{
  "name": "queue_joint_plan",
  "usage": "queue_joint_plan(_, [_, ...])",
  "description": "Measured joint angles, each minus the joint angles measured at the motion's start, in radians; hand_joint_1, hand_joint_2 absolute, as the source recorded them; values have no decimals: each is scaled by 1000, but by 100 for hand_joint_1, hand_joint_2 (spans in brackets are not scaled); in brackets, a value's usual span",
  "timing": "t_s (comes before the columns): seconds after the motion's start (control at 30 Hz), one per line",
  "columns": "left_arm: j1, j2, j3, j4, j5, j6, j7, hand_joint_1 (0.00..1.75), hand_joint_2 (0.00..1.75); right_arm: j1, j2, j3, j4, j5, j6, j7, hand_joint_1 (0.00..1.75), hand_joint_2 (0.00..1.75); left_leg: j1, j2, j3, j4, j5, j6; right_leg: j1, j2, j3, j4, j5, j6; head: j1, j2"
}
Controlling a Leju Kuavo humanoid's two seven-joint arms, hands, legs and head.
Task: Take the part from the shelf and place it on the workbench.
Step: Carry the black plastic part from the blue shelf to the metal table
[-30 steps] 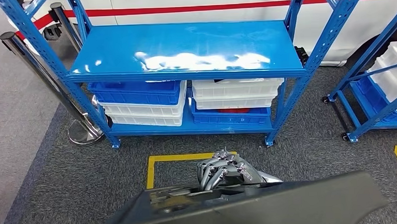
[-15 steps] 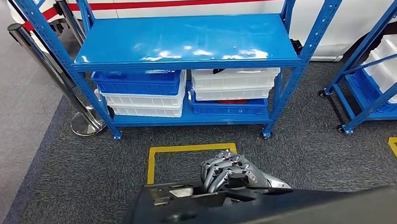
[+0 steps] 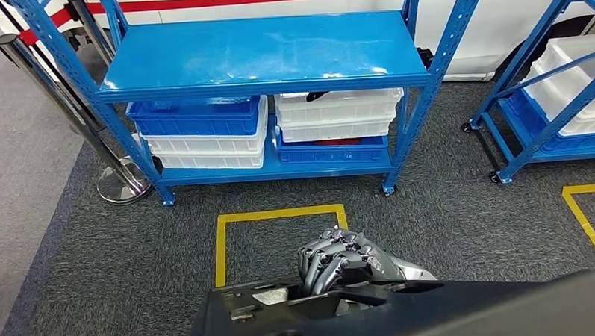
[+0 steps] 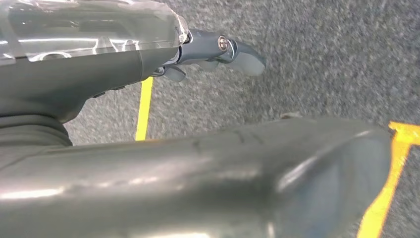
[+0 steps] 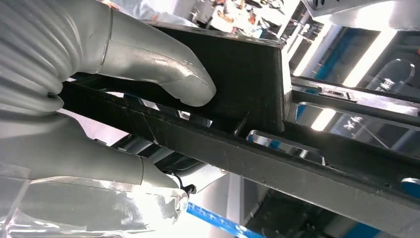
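A large dark grey part spans the bottom of the head view, held low over the carpet in front of the blue shelf. My right hand grips its far edge, fingers curled over the rim. In the right wrist view the right hand presses its thumb onto the black part, with fingers on the other side. In the left wrist view my left hand lies alongside the part with one finger stretched out over the carpet; whether it holds the part is hidden.
Blue bins and white bins are stacked on the shelf's lower level. A chrome stanchion stands to its left. A second blue rack stands at the right. Yellow floor lines mark the grey carpet.
The whole picture has shifted, so the camera has moved: the shelf now sits further left and the second rack shows more. My right hand keeps its grip on the part.
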Motion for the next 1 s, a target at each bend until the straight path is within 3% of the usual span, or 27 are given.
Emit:
queue_joint_plan(0.07, [-3, -2, 4, 0, 0, 2, 4, 0, 0, -2, 0, 0, 3, 0, 14, 0, 175, 175, 5, 17, -2, -10, 10, 15, 2, -6, -14, 22, -17, 11, 2, 0])
queue_joint_plan(0.1, [-5, -3, 6, 0, -1, 2, 5, 0, 0, -4, 0, 0, 4, 1, 19, 0, 175, 175, 7, 26, -5, -15, 15, 23, 3, -14, -32, 59, -43, 15, 3, 0])
queue_joint_plan(0.17, [-5, -4, 9, 0, -2, 2, 6, 0, 0, -5, 0, 0, 10, 3, 24, 0, 175, 175, 5, 42, -13, -14, 20, 30, 1, -30, -88, 186, -111, 22, 6, 0])
queue_joint_plan(0.23, [-4, -4, 12, 0, -2, 2, 7, 0, 0, -4, 0, 0, 16, 4, 27, 0, 175, 175, 3, 59, -22, -8, 21, 31, -2, -35, -126, 278, -139, 26, 6, 0])
queue_joint_plan(0.27, [-4, -4, 13, 0, -2, 2, 7, 0, 0, -4, 0, 0, 19, 4, 27, 0, 175, 175, 3, 68, -24, -5, 21, 31, -3, -38, -118, 270, -125, 27, 6, 0])
queue_joint_plan(0.3, [-5, -5, 14, 0, -2, 2, 7, 0, 0, -4, 0, 0, 21, 4, 27, 0, 175, 175, 2, 75, -26, -3, 21, 30, -3, -44, -89, 221, -95, 25, 6, 0])
queue_joint_plan(0.37, [-6, -7, 14, 0, -2, 6, 7, 0, 0, -6, 0, 0, 22, 4, 27, 0, 175, 175, -1, 88, -26, 2, 19, 26, 3, -82, -12, 79, -40, 16, 6, 0])
queue_joint_plan(0.4, [-7, -7, 15, 0, -2, 13, 6, 0, 0, -7, 1, 0, 22, 5, 27, 0, 175, 175, -4, 94, -27, 4, 19, 22, 8, -99, 12, 30, -27, 9, 6, 0])
queue_joint_plan(0.47, [-6, -9, 16, 0, -4, 37, 1, 0, 0, -8, 1, 0, 23, 5, 29, 0, 175, 175, -8, 109, -30, 6, 19, 13, 16, -110, 19, 1, -26, -4, 5, 0])
queue_joint_plan(0.53, [-8, -10, 17, 0, -11, 63, -7, 0, 0, -8, 2, 0, 25, 3, 34, 0, 175, 175, -8, 120, -30, 8, 15, 4, 12, -90, 14, -3, -19, -16, 5, 0])
queue_joint_plan(0.6, [-9, -11, 18, 0, -19, 77, -16, 0, 0, -8, 4, 0, 27, -1, 42, 0, 175, 175, -5, 92, -49, 55, -22, -6, 6, -73, 12, -10, -10, -30, 4, 0])
queue_joint_plan(0.67, [-5, -12, 18, 0, -26, 80, -24, 0, 0, -9, 8, 0, 31, -4, 49, 0, 175, 175, -1, 51, -101, 177, -92, -12, 5, -54, 7, -11, -4, -38, 4, 0])
queue_joint_plan(0.7, [-2, -12, 18, 0, -30, 79, -27, 0, 0, -8, 10, 0, 33, -4, 51, 0, 175, 175, -1, 42, -129, 243, -119, -15, 5, -44, 4, -9, -3, -39, 4, 0])
queue_joint_plan(0.73, [0, -12, 18, 0, -33, 76, -30, 0, 0, -8, 12, 0, 36, -4, 53, 0, 175, 175, 0, 39, -146, 284, -127, -16, 5, -32, 1, -6, -2, -40, 4, 0])
queue_joint_plan(0.77, [1, -12, 18, 0, -35, 74, -33, 0, 0, -9, 14, 0, 38, -4, 53, 0, 175, 175, 1, 38, -146, 287, -116, -17, 5, -21, -2, -2, -1, -39, 4, 0])
queue_joint_plan(0.8, [1, -12, 18, 0, -37, 71, -35, 0, 0, -10, 17, 0, 41, -4, 54, 0, 175, 175, 2, 36, -129, 253, -88, -16, 5, -9, -5, 3, -1, -39, 4, 0])
queue_joint_plan(0.87, [0, -10, 17, 0, -42, 63, -41, 0, 0, -14, 26, 0, 47, -2, 56, 1, 175, 175, 5, 9, -66, 121, -27, -13, 6, 12, -10, 13, -2, -34, 4, 0])
queue_joint_plan(0.93, [-2, -8, 17, 0, -47, 54, -47, 0, 0, -20, 36, 1, 54, 0, 57, 1, 175, 175, 7, -21, -28, 37, -7, -9, 6, 31, -20, 21, 0, -23, 5, 0])
queue_joint_plan(1.0, [-3, -7, 17, 0, -51, 49, -49, 0, 0, -23, 43, 1, 60, 2, 56, 1, 175, 175, 4, -20, -26, 26, -6, -1, 4, 49, -28, 21, 8, -8, 5, 0])
